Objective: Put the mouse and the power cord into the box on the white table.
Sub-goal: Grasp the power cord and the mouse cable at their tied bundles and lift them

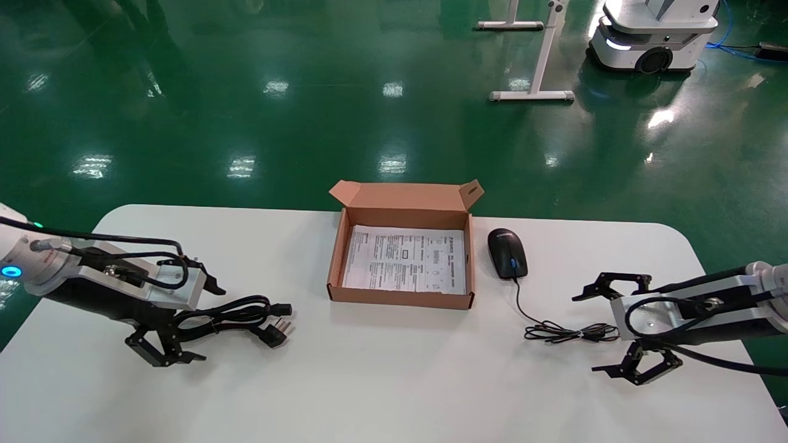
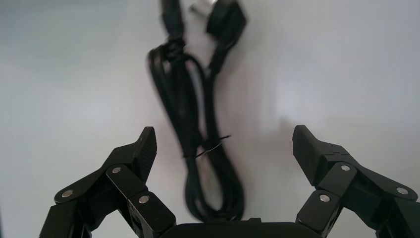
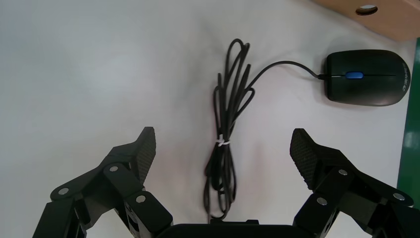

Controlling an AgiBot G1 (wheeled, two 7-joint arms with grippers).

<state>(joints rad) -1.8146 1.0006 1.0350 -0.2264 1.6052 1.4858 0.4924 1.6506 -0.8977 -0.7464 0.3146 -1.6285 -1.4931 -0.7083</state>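
The mouse [image 1: 507, 253] lies flat on the white bench [image 1: 394, 381] just beside the box's right wall, its thin cable trailing toward the robot into a tied bundle [image 3: 226, 144] that ends near the right gripper [image 1: 622, 327]. The power cord [image 1: 237, 317] lies coiled on the bench well to the left of the box, its three-pin plug [image 1: 277, 332] and blocky connector pointing toward the box, the far end of the coil under the left gripper [image 1: 178, 320]. Neither item is lifted, so by the look of it the task is at its opening step: both arms poised low over their targets, nothing grasped yet. The left gripper hovers with its jaws spread wide and the cord's loop running up between them in the left wrist view [image 2: 198, 148]; the right gripper likewise has its jaws released and wide apart, straddling the mouse's cable bundle in its own wrist view. The next move probably calls for one arm to descend and close on its item, the left on the thick middle of the coil, where the strands are tied together. The box [image 1: 335, 258] sits open at the bench's middle, flap lid raised at the back, holding only a white printed sheet [image 1: 406, 258] on its bottom; neither mouse nor cord is inside.
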